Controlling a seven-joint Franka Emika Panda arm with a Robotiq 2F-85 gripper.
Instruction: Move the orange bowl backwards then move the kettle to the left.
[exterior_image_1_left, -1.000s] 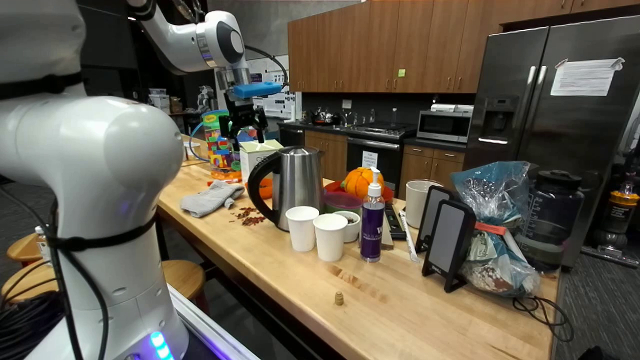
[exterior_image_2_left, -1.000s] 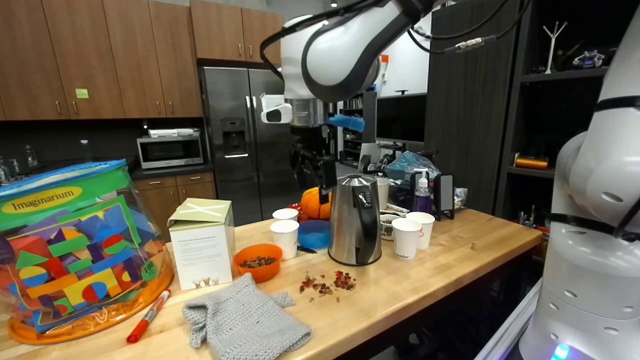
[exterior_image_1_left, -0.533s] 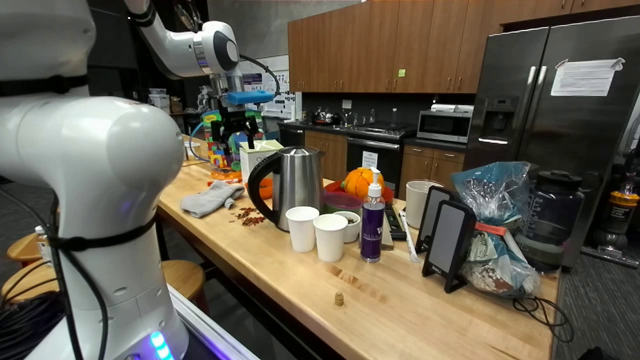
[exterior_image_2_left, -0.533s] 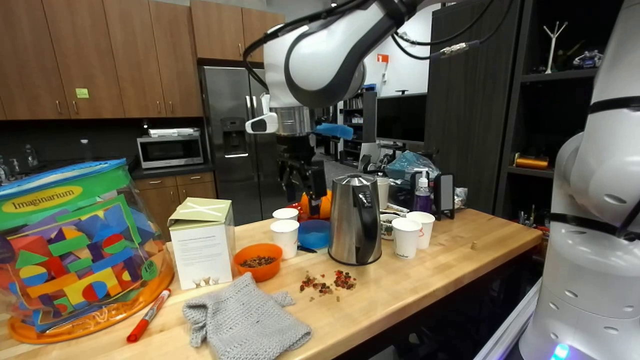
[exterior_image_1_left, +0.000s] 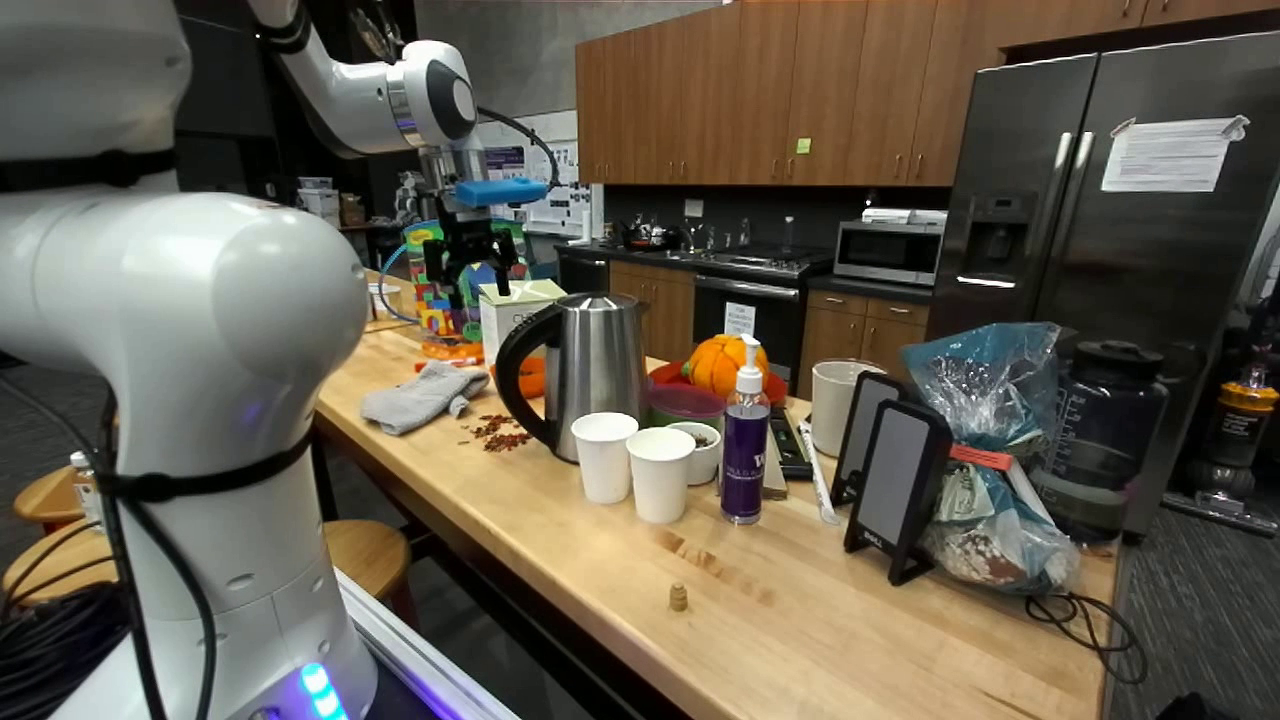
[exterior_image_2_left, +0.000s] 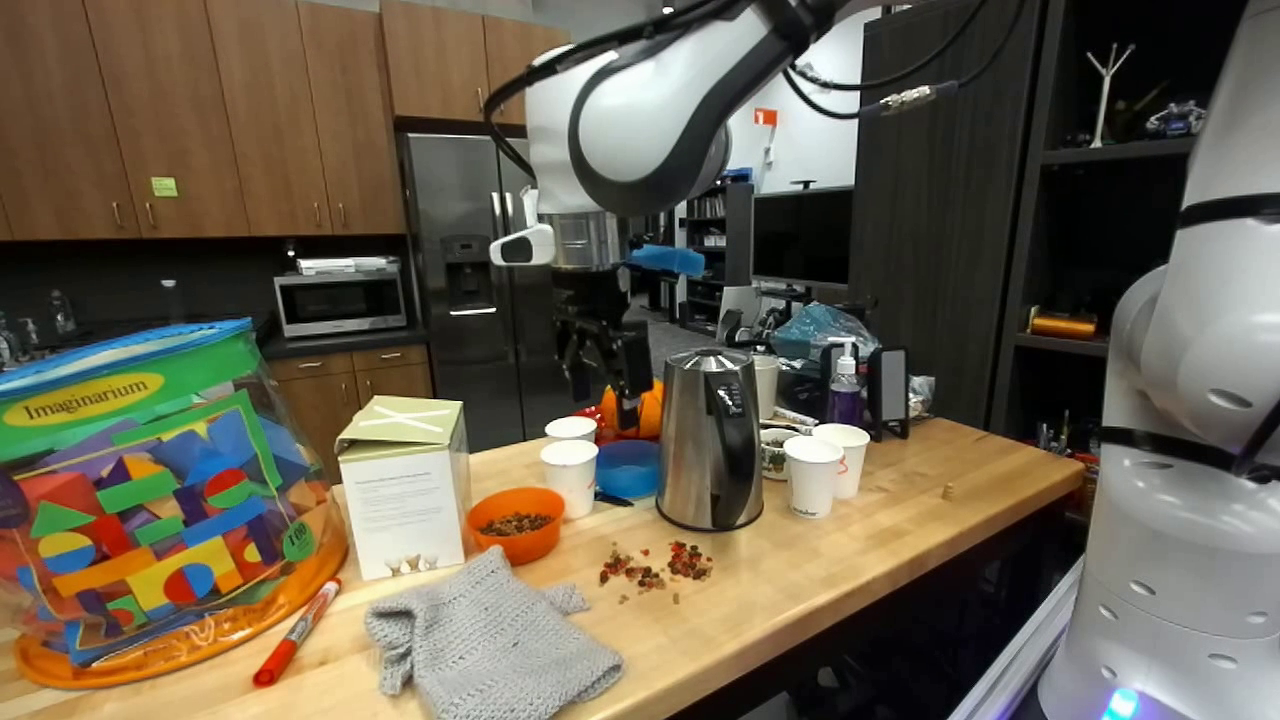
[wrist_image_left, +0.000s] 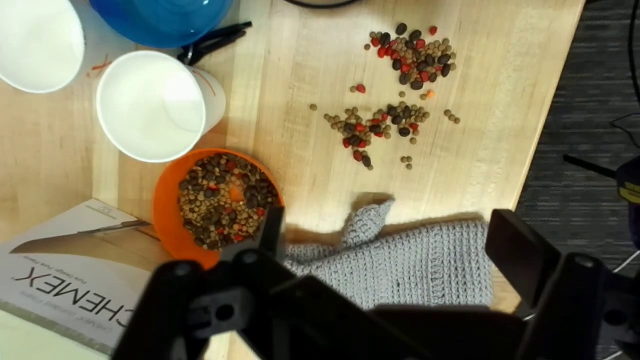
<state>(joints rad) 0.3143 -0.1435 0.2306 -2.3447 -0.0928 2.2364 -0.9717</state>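
1. Even indoor light keeps the tabletop (exterior_image_1_left: 560, 532) bright in both exterior views.
2. Broad highlights gloss the white arm (exterior_image_1_left: 220, 280), and pale streaks run down the steel kettle (exterior_image_2_left: 690, 440).
3. A blue lamp (exterior_image_1_left: 318, 690) glows at the arm's foot; the rail (exterior_image_1_left: 415, 648) beside it has a violet tint.
4. In an exterior view the shelving (exterior_image_2_left: 1130, 151) sinks to near-black.
5. In an exterior view upright lines on the refrigerator (exterior_image_1_left: 1085, 280) slant.
6. In the wrist view the tool (wrist_image_left: 392, 242) is dark and out of focus, the grains (wrist_image_left: 422, 65) beyond it crisp.
7. Soft shadow edges the grey cloth (wrist_image_left: 410, 267); the white cups (wrist_image_left: 150, 105) nearly wash out inside.
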